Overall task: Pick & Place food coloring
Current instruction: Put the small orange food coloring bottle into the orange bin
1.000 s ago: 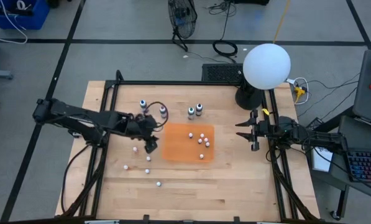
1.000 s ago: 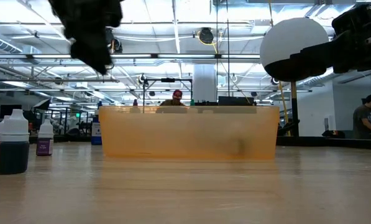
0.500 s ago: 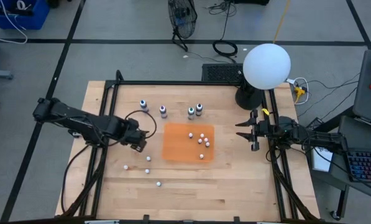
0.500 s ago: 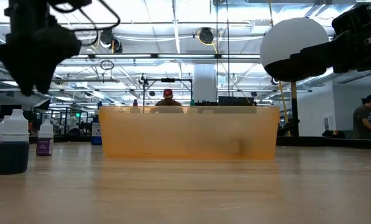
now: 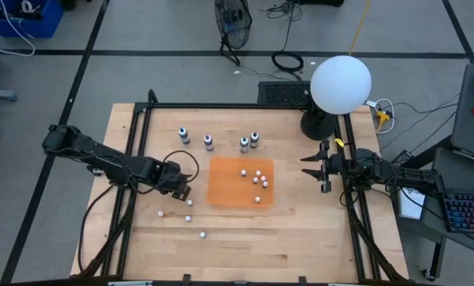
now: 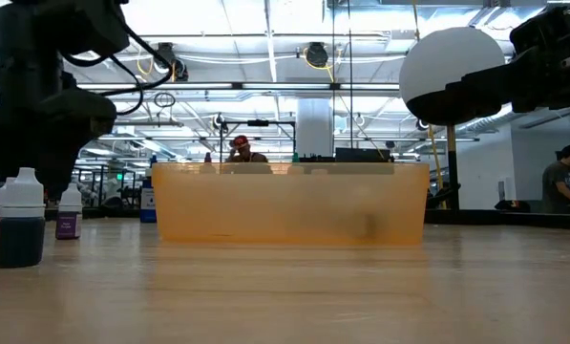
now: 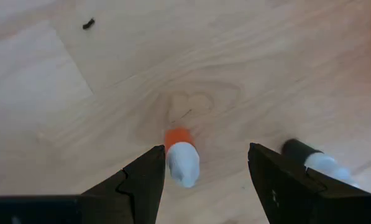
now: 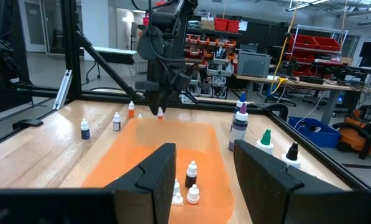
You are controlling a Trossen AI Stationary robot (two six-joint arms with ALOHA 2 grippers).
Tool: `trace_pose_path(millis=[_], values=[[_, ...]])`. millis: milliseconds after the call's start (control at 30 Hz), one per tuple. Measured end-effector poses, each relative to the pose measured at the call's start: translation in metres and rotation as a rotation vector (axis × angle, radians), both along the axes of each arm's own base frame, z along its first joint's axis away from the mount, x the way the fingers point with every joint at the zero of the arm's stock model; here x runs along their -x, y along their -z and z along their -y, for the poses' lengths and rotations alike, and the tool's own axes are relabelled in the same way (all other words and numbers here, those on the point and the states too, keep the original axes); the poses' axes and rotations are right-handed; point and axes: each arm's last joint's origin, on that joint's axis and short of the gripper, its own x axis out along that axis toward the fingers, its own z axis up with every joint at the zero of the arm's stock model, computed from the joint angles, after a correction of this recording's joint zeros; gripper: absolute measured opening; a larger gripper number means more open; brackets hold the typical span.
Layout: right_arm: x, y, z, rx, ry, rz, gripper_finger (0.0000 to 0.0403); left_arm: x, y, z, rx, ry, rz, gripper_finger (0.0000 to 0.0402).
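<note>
Four food coloring bottles (image 5: 183, 135) (image 5: 208, 141) (image 5: 244, 143) (image 5: 254, 140) stand upright in a row at the table's far side; two of them show in the low view (image 6: 17, 220) (image 6: 70, 214). My left gripper (image 5: 182, 191) is open, low over the table left of the orange tray (image 5: 221, 191). In the left wrist view its fingers (image 7: 205, 149) stand on either side of a tiny orange bottle with a white cap (image 7: 180, 155). The bottle is close to one finger; whether they touch I cannot tell. My right gripper (image 5: 320, 171) waits open at the table's right side.
The orange tray holds several tiny white-capped bottles (image 5: 257, 176). More of them stand loose on the wood near my left gripper (image 5: 188, 218) (image 5: 161, 213) (image 5: 202, 234); a black one (image 7: 314, 159) is just outside one finger. A white globe lamp (image 5: 340, 83) stands at the far right.
My left gripper has drawn back from the tray's left edge toward the table's left edge and gone down, and now hangs low over the loose small bottles.
</note>
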Motion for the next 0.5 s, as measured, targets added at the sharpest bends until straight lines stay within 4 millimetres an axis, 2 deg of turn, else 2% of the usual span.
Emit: trace_pose_path(millis=[500], values=[[0.000,0.000,0.000,0.000,0.000,0.000,0.0151,0.012,0.019,0.001,-0.011,-0.025,-0.036,0.0230]])
